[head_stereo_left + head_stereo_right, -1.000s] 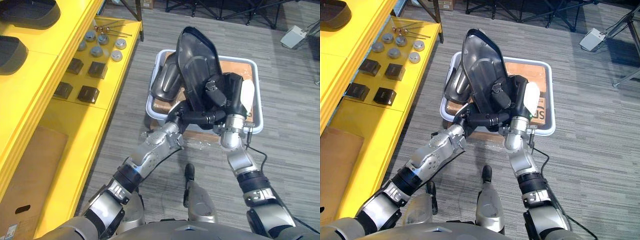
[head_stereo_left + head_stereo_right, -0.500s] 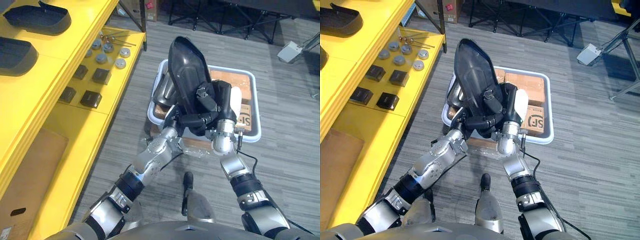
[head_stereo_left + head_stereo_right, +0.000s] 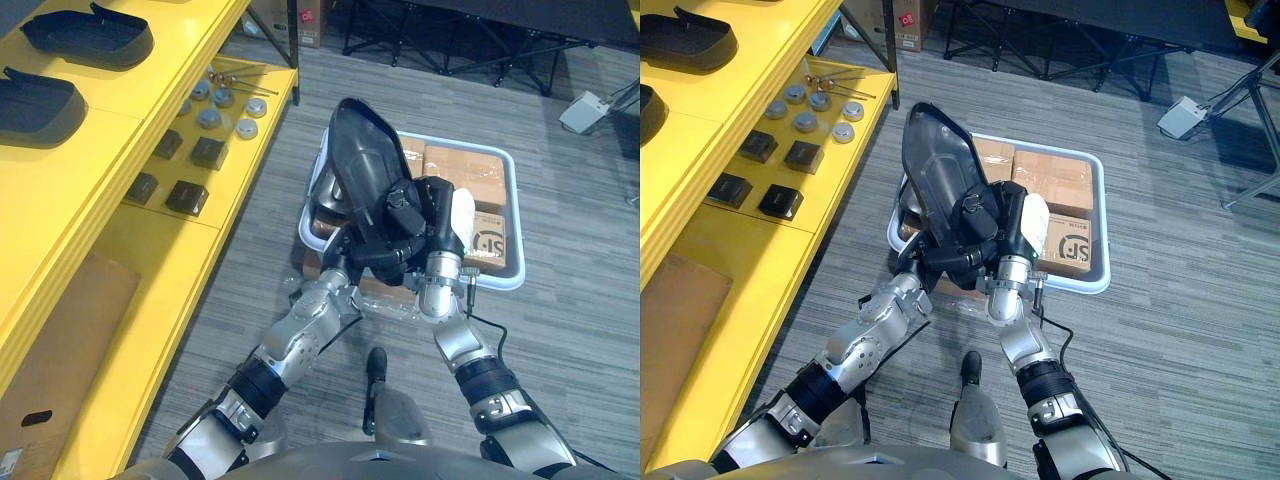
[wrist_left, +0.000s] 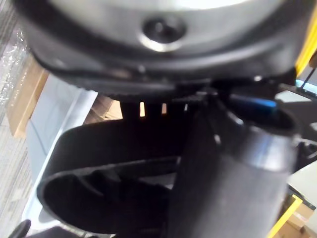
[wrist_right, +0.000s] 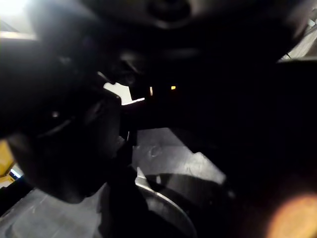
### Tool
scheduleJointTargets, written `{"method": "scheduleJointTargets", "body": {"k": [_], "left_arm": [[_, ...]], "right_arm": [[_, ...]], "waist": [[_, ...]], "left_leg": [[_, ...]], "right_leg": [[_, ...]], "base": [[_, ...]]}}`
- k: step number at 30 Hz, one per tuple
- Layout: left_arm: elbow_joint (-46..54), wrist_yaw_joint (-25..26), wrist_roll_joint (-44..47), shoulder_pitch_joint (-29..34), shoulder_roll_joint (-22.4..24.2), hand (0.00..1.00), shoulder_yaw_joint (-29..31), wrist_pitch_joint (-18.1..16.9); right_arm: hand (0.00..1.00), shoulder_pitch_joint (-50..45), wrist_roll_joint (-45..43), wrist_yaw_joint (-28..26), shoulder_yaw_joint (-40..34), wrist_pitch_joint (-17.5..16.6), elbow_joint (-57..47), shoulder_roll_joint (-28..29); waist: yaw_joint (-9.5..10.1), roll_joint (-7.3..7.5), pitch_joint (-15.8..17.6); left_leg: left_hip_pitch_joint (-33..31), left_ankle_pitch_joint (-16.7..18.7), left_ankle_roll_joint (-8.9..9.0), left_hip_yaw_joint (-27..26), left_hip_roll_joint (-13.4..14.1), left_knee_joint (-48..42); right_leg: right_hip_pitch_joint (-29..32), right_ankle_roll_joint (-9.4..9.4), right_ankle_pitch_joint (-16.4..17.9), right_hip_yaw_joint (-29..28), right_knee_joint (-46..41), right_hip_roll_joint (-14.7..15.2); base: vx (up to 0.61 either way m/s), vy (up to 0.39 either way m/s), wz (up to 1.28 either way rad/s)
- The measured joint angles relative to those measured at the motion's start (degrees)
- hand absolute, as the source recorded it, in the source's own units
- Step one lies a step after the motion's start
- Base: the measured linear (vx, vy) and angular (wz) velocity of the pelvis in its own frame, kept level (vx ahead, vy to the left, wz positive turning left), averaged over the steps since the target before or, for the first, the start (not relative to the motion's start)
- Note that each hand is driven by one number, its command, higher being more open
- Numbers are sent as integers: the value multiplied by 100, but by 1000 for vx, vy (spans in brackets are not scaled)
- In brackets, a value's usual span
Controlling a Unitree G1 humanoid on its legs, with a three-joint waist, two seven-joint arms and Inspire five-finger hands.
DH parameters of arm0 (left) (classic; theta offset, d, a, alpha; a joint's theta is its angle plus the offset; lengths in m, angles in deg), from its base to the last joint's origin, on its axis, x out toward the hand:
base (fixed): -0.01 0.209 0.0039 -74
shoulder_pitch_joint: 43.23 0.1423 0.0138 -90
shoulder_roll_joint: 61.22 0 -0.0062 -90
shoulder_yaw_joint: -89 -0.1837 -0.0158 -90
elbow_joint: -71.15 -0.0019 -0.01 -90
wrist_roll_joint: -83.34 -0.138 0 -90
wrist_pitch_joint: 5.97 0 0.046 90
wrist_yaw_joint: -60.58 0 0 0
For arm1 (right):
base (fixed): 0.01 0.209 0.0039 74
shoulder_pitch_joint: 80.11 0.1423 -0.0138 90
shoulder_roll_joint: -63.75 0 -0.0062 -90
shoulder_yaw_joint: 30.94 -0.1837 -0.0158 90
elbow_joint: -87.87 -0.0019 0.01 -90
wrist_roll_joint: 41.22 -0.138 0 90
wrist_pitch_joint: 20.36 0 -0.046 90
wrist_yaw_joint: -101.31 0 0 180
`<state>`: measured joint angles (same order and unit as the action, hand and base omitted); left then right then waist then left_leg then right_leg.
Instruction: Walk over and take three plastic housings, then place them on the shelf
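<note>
A large black plastic housing [image 3: 362,165] stands tilted upward above the white bin [image 3: 505,275], held between both hands. My right hand [image 3: 432,215], with its white thumb cover, curls round the housing's right side. My left hand reaches across the front of its lower part. The left wrist view shows the housing's curved black rim [image 4: 99,163] very close. A second black housing [image 3: 322,195] lies in the bin's left part. Two more black housings [image 3: 90,30] [image 3: 35,95] rest on the yellow shelf's top level [image 3: 100,150].
Cardboard boxes [image 3: 470,165] fill the bin's right side. On the shelf's lower level [image 3: 150,250] lie small black blocks [image 3: 185,195] and several metal discs [image 3: 245,127]. A cardboard sheet [image 3: 60,340] sits under the shelf. Dark stands [image 3: 450,40] rise beyond the bin on grey floor.
The whole view has tilted slightly ahead, and more of the bin's boxes shows. My right hand keeps its hold, my left hand has partly closed, and the housing sits a little further left over the bin.
</note>
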<state>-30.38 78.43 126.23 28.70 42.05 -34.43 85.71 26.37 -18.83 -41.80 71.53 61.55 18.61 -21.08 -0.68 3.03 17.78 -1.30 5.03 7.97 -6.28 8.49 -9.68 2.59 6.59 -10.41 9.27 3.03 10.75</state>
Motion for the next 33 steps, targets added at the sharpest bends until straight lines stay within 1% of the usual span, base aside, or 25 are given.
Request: {"method": "scheduleJointTargets", "body": {"k": [1,4,7,9,10,11,12,13,16,19,23,25,27,28,29,33], "left_arm": [[-48,-71,18,1,-1,100,2,-42],[-212,-302,454,2,-3,100,18,-158],[-282,-629,1145,17,1,100,59,-213],[-282,-839,1649,16,48,100,170,-608],[-282,-904,1776,15,48,100,211,-700],[-281,-1039,1936,7,53,100,291,-887],[-281,-1113,2019,6,56,100,305,-968],[-281,-1249,2193,1,56,100,364,-1131],[-272,-1542,2498,-23,71,100,418,-1438],[-263,-1559,2615,-62,71,100,412,-1562],[-243,-1490,2586,-130,71,100,395,-1561],[-243,-1347,2125,-212,70,100,397,-1510],[-239,-1254,1483,-329,67,100,406,-1340],[-231,-1229,1318,-370,67,100,406,-1265],[-162,-1195,1006,-427,62,100,418,-1126],[50,-1176,-1,-539,45,100,440,-763]], "right_arm": [[0,-1,2,7,4,0,0,0],[0,-6,125,26,9,-6,-1,9],[0,-26,137,33,9,-37,-18,53],[0,-137,-46,93,2,-62,-25,67],[0,-166,-76,98,2,-84,-28,82],[0,-233,-78,100,6,-129,-29,114],[0,-259,-79,97,7,-136,-29,145],[0,-300,-81,92,25,-150,-29,190],[0,-416,-87,65,71,-211,-30,222],[0,-450,-87,68,103,-255,-54,221],[0,-455,-89,74,109,-258,-103,206],[0,-455,-91,87,108,-257,-128,191],[0,-455,-147,96,106,-257,-136,147],[0,-457,-203,95,105,-257,-136,139],[0,-459,-324,95,105,-255,-135,137],[0,-466,-490,92,102,-254,-144,123]], "waist": [[10,0,0],[44,10,5],[40,38,3],[33,66,-5],[23,77,-12],[2,103,-24],[-13,114,-26],[-43,129,-26],[-86,139,-26],[-105,140,-26],[-117,140,-26],[-118,140,-26],[-118,140,-26],[-118,141,-26],[-119,141,-25],[-150,141,-25]], "left_leg": [[7,0,0,-2,0,2],[44,0,0,-30,0,24],[89,-3,4,-46,-1,96],[90,-3,5,-54,-1,96],[90,-2,5,-62,-1,99],[89,-1,5,-77,0,107],[88,-1,5,-80,-1,110],[89,0,6,-83,-1,112],[89,1,6,-84,0,113],[91,2,7,-90,-1,109],[88,1,7,-105,-1,108],[87,1,7,-106,-1,108],[84,1,7,-106,-1,112],[79,1,7,-106,-1,113],[72,1,7,-105,-2,116],[74,2,7,-109,-4,119]], "right_leg": [[-5,1,1,-1,0,0],[-15,7,5,-23,0,0],[-24,21,22,-30,1,0],[-22,21,27,-31,1,0],[-16,21,28,-33,1,0],[-4,20,28,-39,1,0],[-1,19,29,-40,1,0],[-1,19,29,-41,1,0],[-1,12,33,-42,1,0],[0,7,35,-53,1,0],[15,3,35,-71,2,0],[17,3,35,-72,2,0],[21,3,34,-71,2,0],[25,2,34,-71,3,0],[33,2,34,-71,4,0],[33,1,33,-81,10,0]], "base": [[0,0,0],[-12,7,-4],[0,0,0],[0,0,0],[24,11,-4],[17,7,-3],[0,0,0],[0,0,0],[0,0,0],[0,0,0],[0,0,0],[0,0,0],[0,0,0],[0,0,0],[0,0,0],[0,0,0]]}}
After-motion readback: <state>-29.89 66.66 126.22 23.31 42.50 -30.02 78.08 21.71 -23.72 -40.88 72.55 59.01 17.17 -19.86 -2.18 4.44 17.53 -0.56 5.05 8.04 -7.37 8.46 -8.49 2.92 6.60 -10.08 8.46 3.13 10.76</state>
